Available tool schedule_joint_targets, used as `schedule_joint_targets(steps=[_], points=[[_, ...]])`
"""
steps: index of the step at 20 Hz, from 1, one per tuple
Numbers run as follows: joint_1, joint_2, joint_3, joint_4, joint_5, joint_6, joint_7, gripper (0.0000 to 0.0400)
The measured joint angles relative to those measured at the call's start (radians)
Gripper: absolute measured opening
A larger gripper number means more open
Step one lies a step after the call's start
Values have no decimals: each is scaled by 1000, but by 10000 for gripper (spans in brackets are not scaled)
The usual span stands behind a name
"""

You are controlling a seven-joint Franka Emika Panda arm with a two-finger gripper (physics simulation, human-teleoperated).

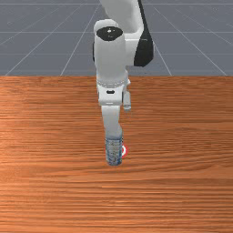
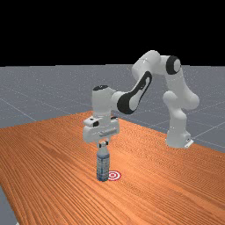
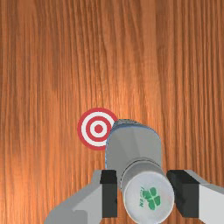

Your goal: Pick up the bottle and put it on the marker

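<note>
Bottle (image 2: 103,165): bluish lower body, pale grey shoulder, whitish cap with green leaf print; upright, just beside bullseye marker (image 3: 98,128), partly hiding it. Bullseye marker: flat, round, red-and-white rings.

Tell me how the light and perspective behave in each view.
Wrist view: soft bright patches on the table, and the bottle strongly foreshortened, its cap looming large; far view: a pale sheen on the wood, a black backdrop above the grey floor; front view: no distinct cast shadow beside the bottle.
</note>
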Motion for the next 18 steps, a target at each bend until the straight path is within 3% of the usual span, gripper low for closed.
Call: schedule_joint_targets(steps=[10,16,18], points=[[10,-78,-14,-122,-25,41,22,171],[-7,-115,-1,-180,12,56,-10,170],[7,-111,-14,-171,-22,36,20,170]])
